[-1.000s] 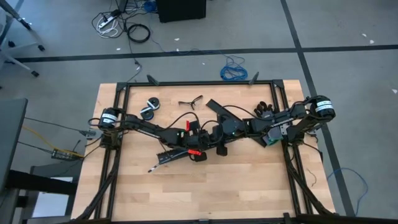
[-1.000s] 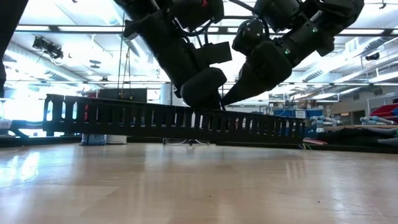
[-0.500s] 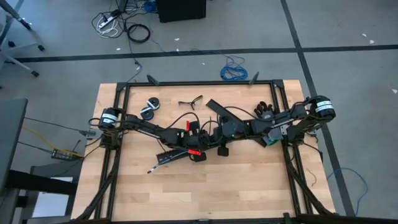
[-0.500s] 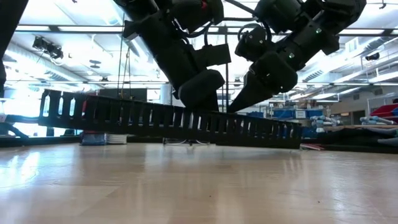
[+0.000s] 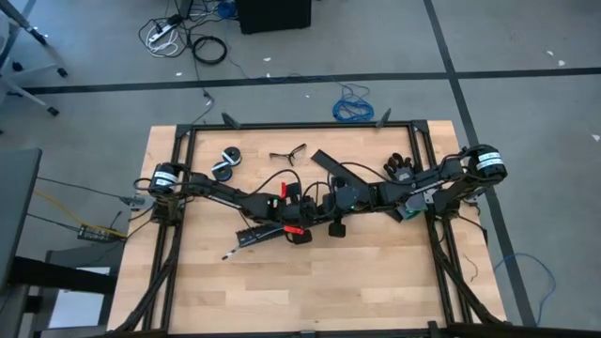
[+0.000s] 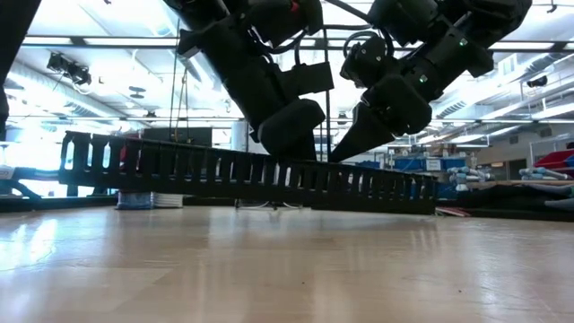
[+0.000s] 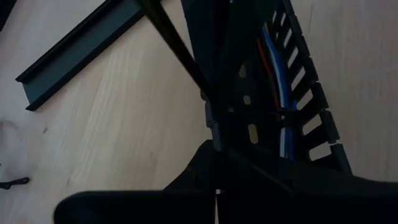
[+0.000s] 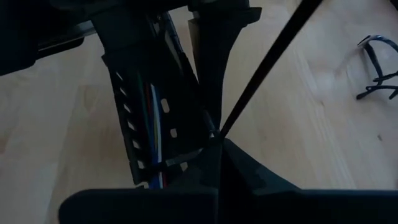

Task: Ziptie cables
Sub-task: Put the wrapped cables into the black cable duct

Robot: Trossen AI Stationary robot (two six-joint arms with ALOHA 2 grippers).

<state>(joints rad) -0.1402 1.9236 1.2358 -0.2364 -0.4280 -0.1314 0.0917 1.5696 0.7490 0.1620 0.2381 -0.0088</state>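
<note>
Holding both grippers pinched together over the slotted black wire duct (image 6: 251,170) at table centre; left gripper (image 5: 299,218) and right gripper (image 5: 331,208) sit just beside each other above it

Left pincer: fully closed, tip down at the duct wall, looks clamped on the thin black ziptie (image 7: 177,50) that runs up out of its fingertips. Right pincer: fully closed too, with a taut black ziptie strand (image 8: 267,68) leading from its tip; which end of the tie each one has, cannot tell

Cables (image 7: 280,87): lying inside the duct channel, thin blue, red and pale wires running side by side along its length, seen through the slots in both wrist views. A thin black band crosses them in the left wrist view, likely the tie looped round

Handling, as a guess: wires are light, soft and floppy, will splay if pulled, so better not grabbed directly. Ziptie is light, springy, smooth and slippery, easy to lose from flat pads; best held near its free tail and pulled straight along its length. Duct is stiff and light, one end is off the table in the low view, so it may shift under a pull

Second black strip (image 5: 324,161) lies loose farther back
</note>
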